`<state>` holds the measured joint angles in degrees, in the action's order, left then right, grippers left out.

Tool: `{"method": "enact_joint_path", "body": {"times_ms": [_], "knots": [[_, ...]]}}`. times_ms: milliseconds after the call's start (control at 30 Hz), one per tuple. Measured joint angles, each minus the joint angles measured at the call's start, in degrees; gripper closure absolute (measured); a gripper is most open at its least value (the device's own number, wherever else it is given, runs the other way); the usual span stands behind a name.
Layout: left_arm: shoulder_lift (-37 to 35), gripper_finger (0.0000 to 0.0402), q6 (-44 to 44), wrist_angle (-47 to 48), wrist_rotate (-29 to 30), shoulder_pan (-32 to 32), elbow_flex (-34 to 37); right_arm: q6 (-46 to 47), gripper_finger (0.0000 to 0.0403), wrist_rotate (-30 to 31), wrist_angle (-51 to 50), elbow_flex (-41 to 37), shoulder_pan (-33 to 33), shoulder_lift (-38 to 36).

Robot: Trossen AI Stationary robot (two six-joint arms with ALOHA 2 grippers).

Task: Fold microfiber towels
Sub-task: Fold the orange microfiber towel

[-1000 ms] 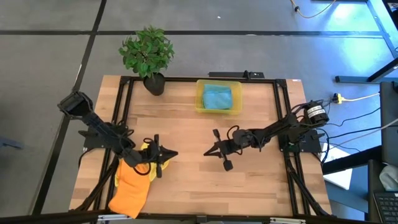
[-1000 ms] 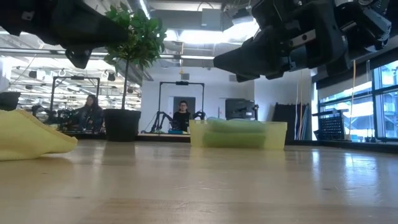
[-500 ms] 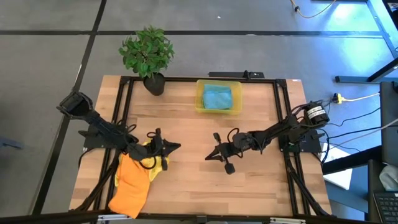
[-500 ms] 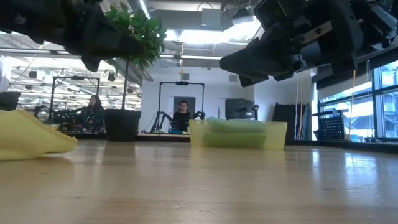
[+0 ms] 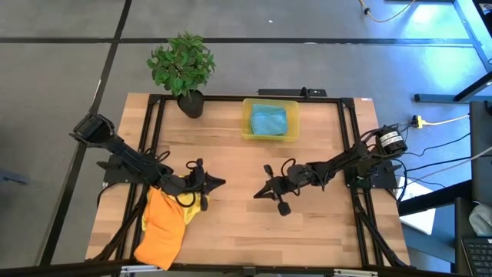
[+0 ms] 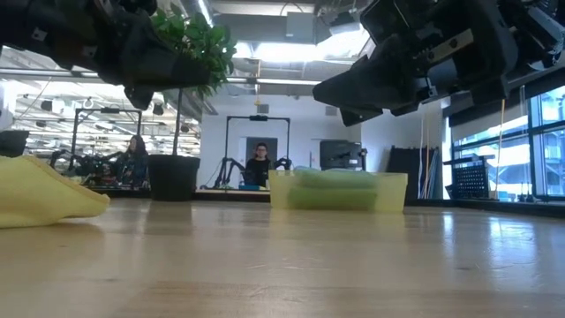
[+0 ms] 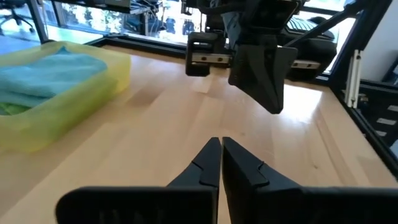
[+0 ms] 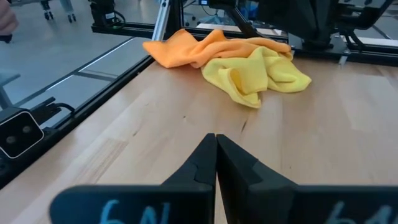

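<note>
My left tool (image 5: 219, 183) hovers empty, fingers together, just beside the yellow towel (image 5: 192, 201); my right tool (image 5: 257, 194) is likewise closed. Reaching down with fingers together risks shoving the crumpled cloth instead of catching it.

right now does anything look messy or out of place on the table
Yes. The orange towel and yellow towel lie crumpled in a heap at the table's left front, the orange one hanging over the edge. Nothing looks spilled or damaged.

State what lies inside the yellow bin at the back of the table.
A teal-blue towel fills the yellow bin, with a green one showing beneath it. Anything lower is covered.
</note>
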<state>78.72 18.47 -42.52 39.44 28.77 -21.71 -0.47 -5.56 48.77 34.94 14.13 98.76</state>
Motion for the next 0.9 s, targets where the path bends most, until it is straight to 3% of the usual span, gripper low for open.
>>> {"method": "enact_joint_path", "body": {"times_ms": [900], "knots": [[6.54,0.0391,14.03,-2.19,-0.22,4.73,-0.04,-6.00,0.0389,2.03,1.26,1.70,-3.26,0.04]]}}
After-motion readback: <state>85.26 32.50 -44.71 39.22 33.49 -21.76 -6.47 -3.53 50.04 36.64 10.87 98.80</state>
